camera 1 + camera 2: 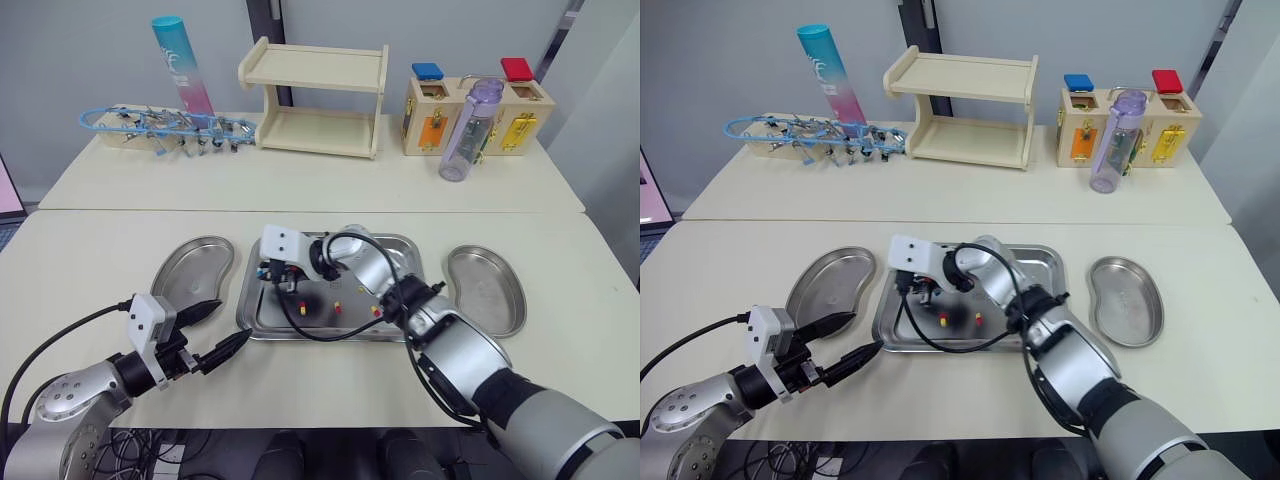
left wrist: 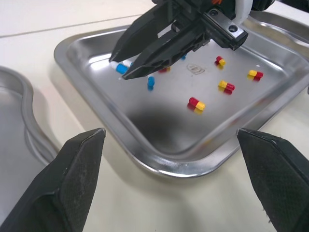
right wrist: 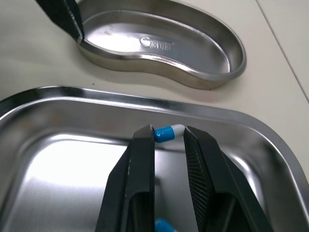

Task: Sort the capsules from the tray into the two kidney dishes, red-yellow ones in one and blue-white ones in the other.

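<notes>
The blue-white capsule point(image 2: 122, 68) is a small two-tone pill, one half bright blue and the other white. It lies crosswise between the tips of the right gripper point(image 3: 168, 129). The blue end meets one black finger and the white end meets the other, so the fingers are pinching it lengthwise with only the capsule's length between them. I cannot tell whether it is lifted or still resting on the metal.

This pinch sits in the far-left corner of the steel tray point(image 1: 300, 335), close to the raised wall there. A second blue capsule point(image 2: 150, 83) lies just behind the fingertips on the tray floor. Four red-yellow capsules point(image 2: 196, 103) are scattered further right and nearer, well apart from the fingers.

Just past the tray's left rim lies the left kidney dish point(image 1: 185, 270), separated from it by a narrow strip of table point(image 1: 120, 260). The right kidney dish point(image 1: 485, 285) sits beside the tray's right rim, on the far side of the right arm.

The left gripper point(image 1: 222, 328) hovers off the tray's near-left corner with its fingers spread wide. One fingertip is at the near end of the left dish. The middle of the tray floor between the two grippers is open metal.
</notes>
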Robot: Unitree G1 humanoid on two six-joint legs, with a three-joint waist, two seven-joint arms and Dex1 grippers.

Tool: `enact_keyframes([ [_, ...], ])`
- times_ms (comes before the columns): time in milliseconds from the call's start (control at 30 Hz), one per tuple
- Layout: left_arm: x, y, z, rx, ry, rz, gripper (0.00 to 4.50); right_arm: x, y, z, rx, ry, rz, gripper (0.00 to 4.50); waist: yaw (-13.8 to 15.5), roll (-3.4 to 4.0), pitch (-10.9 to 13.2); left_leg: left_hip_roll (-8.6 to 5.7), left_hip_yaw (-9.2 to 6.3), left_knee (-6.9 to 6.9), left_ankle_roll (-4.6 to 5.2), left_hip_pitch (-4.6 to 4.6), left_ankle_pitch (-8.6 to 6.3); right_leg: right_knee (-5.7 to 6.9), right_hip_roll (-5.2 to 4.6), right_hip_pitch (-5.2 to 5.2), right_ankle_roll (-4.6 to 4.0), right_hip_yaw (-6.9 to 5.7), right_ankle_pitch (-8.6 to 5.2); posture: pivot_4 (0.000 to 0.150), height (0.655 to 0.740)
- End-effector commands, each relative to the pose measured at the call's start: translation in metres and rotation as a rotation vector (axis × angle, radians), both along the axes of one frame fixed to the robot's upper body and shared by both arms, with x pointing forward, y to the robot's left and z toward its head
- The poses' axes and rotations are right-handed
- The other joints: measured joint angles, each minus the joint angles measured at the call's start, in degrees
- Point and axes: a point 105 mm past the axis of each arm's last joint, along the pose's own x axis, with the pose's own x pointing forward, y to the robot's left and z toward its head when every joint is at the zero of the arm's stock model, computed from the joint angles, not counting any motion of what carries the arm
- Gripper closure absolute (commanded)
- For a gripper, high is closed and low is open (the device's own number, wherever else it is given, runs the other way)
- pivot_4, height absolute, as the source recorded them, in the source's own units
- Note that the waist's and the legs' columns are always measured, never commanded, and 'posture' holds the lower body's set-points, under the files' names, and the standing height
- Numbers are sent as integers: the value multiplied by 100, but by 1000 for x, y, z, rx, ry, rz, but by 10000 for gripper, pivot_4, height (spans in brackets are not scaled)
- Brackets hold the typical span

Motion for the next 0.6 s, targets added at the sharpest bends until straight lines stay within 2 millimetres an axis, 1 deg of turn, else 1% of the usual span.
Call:
enact_keyframes([
  [33, -5, -17, 16, 22, -52, -148, 0, -22, -39, 42, 93, -61, -11, 38878, 54, 0, 0, -1, -5, 0, 0, -7, 0, -4, -1, 0, 0, -4, 0, 1500, 7400],
  [133, -9, -28, 17, 32, -53, -248, 0, -35, -74, 50, 90, -58, -83, 38880, 78, 5, 3, -1, 3, -2, 0, -6, 0, -4, -1, 24, 0, 1, 0, 1500, 7400],
  [167, -10, -31, 17, 29, -53, -270, 0, -38, -83, 52, 83, -57, -102, 38880, 50, 6, 4, 0, 3, -3, 1, -6, 0, -5, -1, 23, 0, 0, 0, 1500, 7400],
  [233, -13, -44, 21, 11, -60, -360, 0, -47, -115, 55, 63, -49, -172, 38880, 42, 6, 4, 3, 11, -7, 1, -2, 0, -3, 0, 26, 0, 2, 0, 1500, 7400],
  [300, -16, -52, 22, 4, -64, -439, 0, -57, -140, 58, 41, -36, -235, 38880, 85, 7, 4, 3, 10, -7, 2, -4, -1, -7, 1, 29, 0, 1, 0, 1500, 7400],
  [367, -18, -61, 22, 5, -74, -510, 0, -66, -168, 58, 15, -15, -320, 38880, 103, 7, 4, 2, 12, -7, 3, -5, -1, -29, -1, 37, 2, 2, 0, 1500, 7400],
  [500, -16, -76, 31, -27, -131, -584, 0, -81, -225, 54, -65, 30, -509, 38881, 183, 7, 4, -3, 16, -6, 4, -8, -2, -36, -7, 40, 4, 2, 2, 1500, 7400],
  [533, -18, -78, 32, -26, -142, -606, 0, -84, -237, 54, -76, 40, -553, 38881, 211, 6, 4, -3, 17, -6, 5, -10, -2, -38, -7, 41, 4, 2, 2, 1500, 7400],
  [600, -19, -82, 34, -26, -161, -632, 0, -89, -253, 54, -97, 47, -612, 38881, 193, 7, 4, -2, 23, -5, 5, -9, -2, -39, -7, 40, 4, 5, 2, 1500, 7400],
])
